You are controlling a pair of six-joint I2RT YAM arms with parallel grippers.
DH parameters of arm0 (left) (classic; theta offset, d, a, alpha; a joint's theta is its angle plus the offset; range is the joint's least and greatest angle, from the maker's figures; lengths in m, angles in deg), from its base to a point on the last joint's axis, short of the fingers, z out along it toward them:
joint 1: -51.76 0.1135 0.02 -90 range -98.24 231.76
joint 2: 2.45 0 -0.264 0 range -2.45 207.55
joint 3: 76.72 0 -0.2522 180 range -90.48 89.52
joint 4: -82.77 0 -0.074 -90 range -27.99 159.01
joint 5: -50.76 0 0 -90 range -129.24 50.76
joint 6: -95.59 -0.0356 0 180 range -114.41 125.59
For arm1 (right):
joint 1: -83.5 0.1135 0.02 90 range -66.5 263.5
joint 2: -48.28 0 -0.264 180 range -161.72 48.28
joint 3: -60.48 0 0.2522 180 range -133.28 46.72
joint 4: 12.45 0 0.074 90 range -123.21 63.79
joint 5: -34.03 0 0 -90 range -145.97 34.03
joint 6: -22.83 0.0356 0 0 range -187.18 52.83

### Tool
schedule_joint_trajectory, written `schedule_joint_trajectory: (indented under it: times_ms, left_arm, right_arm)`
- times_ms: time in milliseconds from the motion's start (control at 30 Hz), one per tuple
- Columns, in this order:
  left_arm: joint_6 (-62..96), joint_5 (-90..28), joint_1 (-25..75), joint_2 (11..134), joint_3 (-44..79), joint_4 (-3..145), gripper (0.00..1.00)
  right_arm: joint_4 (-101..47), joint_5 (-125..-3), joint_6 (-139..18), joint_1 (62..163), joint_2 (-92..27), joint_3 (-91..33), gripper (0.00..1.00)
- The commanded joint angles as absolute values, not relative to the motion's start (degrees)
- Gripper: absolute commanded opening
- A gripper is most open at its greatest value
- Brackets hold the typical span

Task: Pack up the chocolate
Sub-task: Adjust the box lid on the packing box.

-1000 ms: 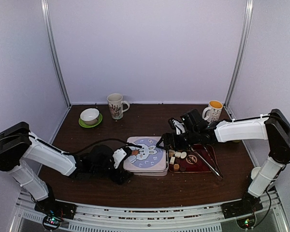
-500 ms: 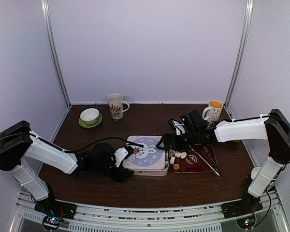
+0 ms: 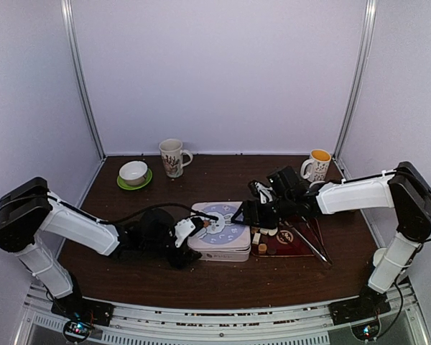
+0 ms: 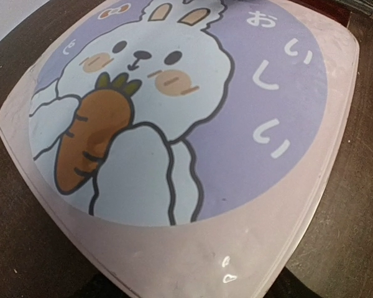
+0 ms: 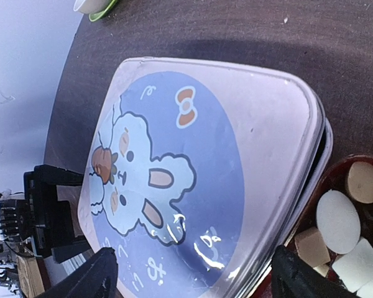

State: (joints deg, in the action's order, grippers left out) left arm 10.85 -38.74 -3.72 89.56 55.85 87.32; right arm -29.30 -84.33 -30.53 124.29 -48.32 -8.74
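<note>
Flanking the lid (image 3: 219,228)
Right gripper (image 5: 193,274) is straddling it, jaws wide; left gripper (image 3: 196,225) is sitting at its edge, jaws apart; chocolate (image 5: 339,214) is lying beside

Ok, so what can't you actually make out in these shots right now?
- Inside of the tin: its bunny lid covers it in every view.
- The left gripper: only its fingertips show, apart, at the bottom edge of the left wrist view, which the lid fills; from the top camera they are too dark and small to tell open from shut.
- The chocolate: cut off by the right wrist view's right edge; from the top, partly under the right gripper.
</note>
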Motion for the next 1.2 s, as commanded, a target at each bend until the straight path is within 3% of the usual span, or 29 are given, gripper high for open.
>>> schedule_joint_trajectory:
  times_ms: [0, 167, 600, 933, 1167]
  left_arm:
    - [8.6, -35.8, -3.7, 90.7, 52.9, 88.9, 0.68]
    - [9.1, -36.6, -3.7, 90.1, 53.3, 88.6, 0.69]
    - [13.0, -39.8, -3.7, 82.0, 58.1, 87.6, 0.86]
    - [18.9, -43.8, -3.5, 68.9, 61.1, 80.3, 0.94]
    - [32.1, -40.5, 4.5, 67.6, 54.6, 72.8, 0.98]
  right_arm:
    - [-27.4, -85.8, -28.5, 125.2, -49.1, -7.1, 0.84]
    - [-27.3, -85.6, -27.4, 125.4, -47.6, -5.4, 0.85]
    - [-27.6, -84.0, -25.2, 126.7, -42.7, -1.2, 0.8]
    - [-28.3, -82.8, -25.0, 126.8, -40.9, -1.0, 0.86]
    - [-27.1, -82.0, -23.9, 126.8, -41.1, -2.1, 0.87]
